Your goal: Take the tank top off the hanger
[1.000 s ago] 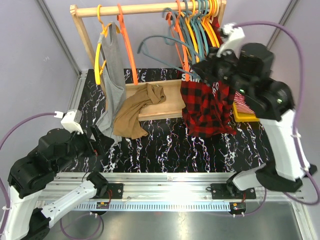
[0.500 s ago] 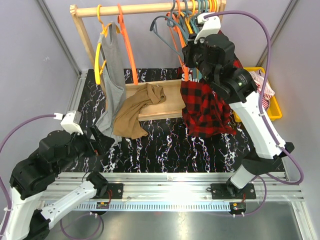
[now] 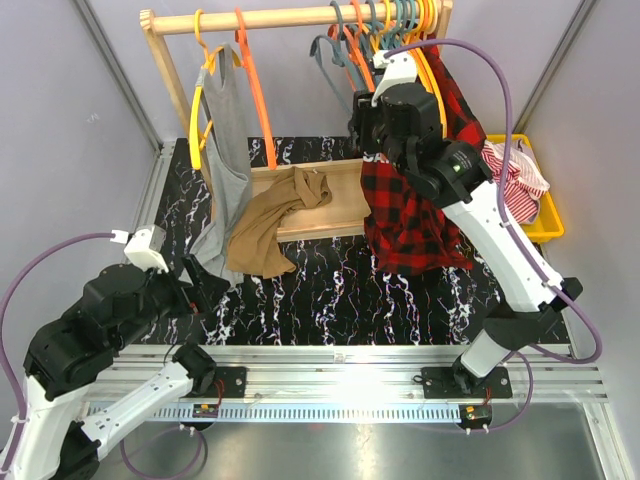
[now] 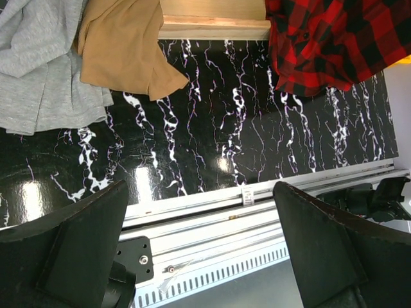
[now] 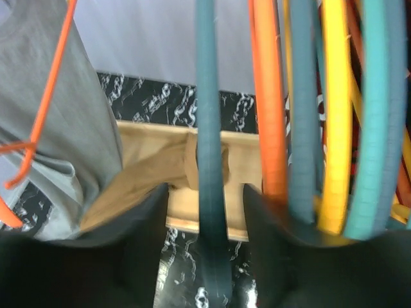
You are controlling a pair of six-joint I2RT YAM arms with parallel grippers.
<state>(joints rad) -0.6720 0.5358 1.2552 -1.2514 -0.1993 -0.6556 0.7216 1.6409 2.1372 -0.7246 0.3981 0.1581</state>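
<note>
Straddling a teal hanger (image 5: 209, 96), right gripper (image 5: 205, 192) seems unclenched; left gripper (image 4: 199, 189) gapes wide, tank top (image 4: 38, 70) ahead of it.

The tool (image 5: 207, 196) is straddling a dark teal hanger (image 5: 209, 115), its fingers (image 5: 138, 250) standing clear of it on both sides. An orange hanger (image 5: 268, 96), a yellow hanger (image 5: 335, 115) and lighter teal hangers (image 5: 379, 109) are crowding in on the right. A grey tank top (image 5: 70, 128) is hanging at the left, and a tan garment (image 5: 144, 183) is lying on a wooden ledge (image 5: 243, 157) above the black marbled worktop (image 5: 148, 96).

Open tabletop (image 3: 330, 290) before the rack (image 3: 290, 16); packed hangers (image 3: 385, 18) (teal one (image 5: 209, 160) between right jaws) on its right.
</note>
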